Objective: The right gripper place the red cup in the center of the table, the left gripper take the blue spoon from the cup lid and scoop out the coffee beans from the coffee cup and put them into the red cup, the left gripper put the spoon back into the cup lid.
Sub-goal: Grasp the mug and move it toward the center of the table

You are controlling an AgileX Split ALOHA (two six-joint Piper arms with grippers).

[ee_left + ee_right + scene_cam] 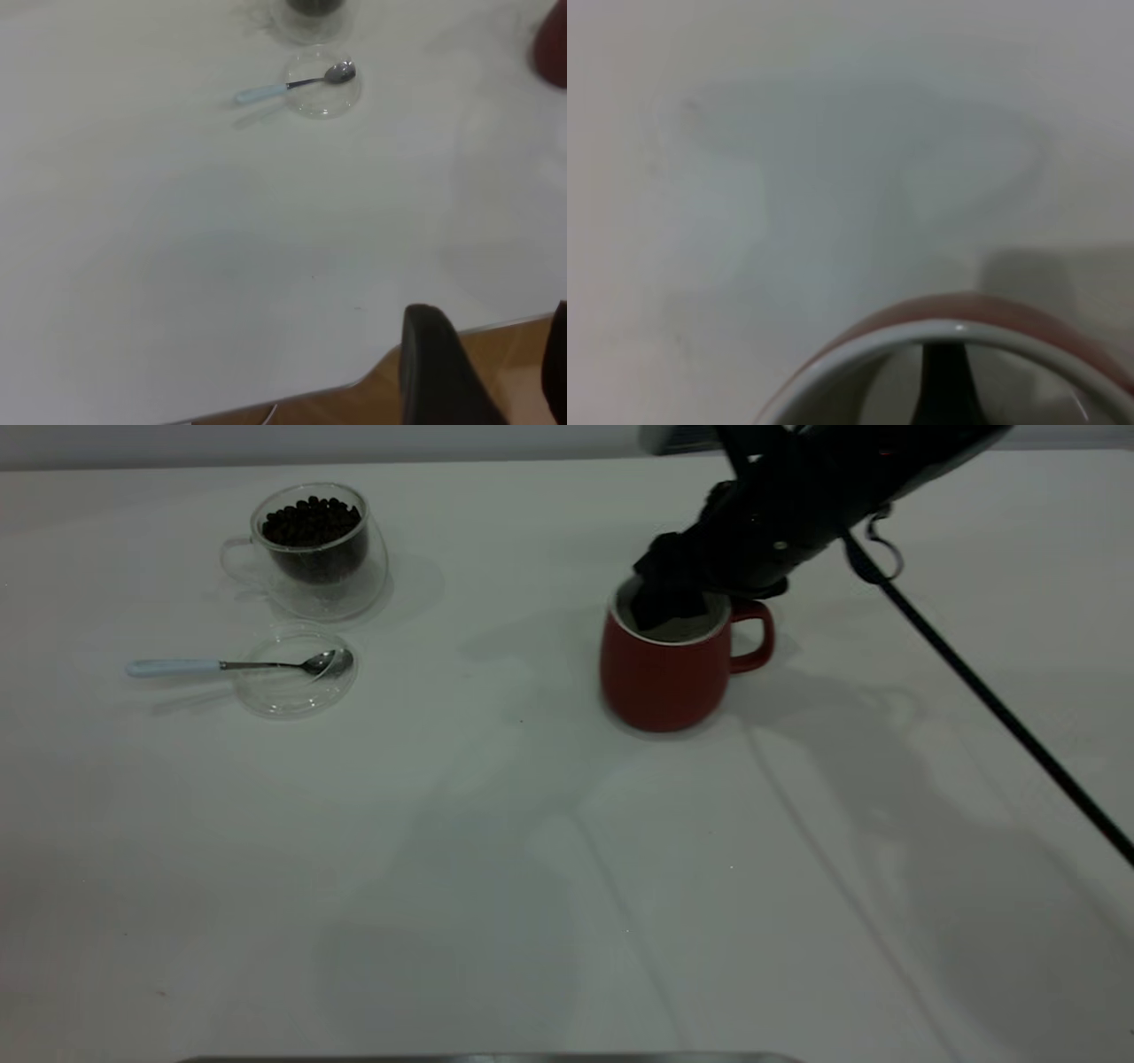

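My right gripper reaches down from the far right and sits at the mouth of the red cup. One dark finger hangs inside the pale inner wall, and the rest of the gripper covers the far rim, so I seem to have the rim pinched between my fingers, though the outer finger is hidden from me. The cup sits on the white table, a little right of the middle, its handle pointing right. A black cable trails from my right arm toward the near right.

My left gripper hangs over the table's edge, well apart from everything, its fingers spread with nothing between them. It does not appear in the exterior view.

On the left half of the table, the blue-handled spoon lies with its metal bowl resting in the clear cup lid and its pale handle pointing left, out over the lid's rim. Just beyond the lid stands the glass coffee cup, holding dark coffee beans, its handle turned left. Lid and glass cup are close together, and both are well apart from the red cup.
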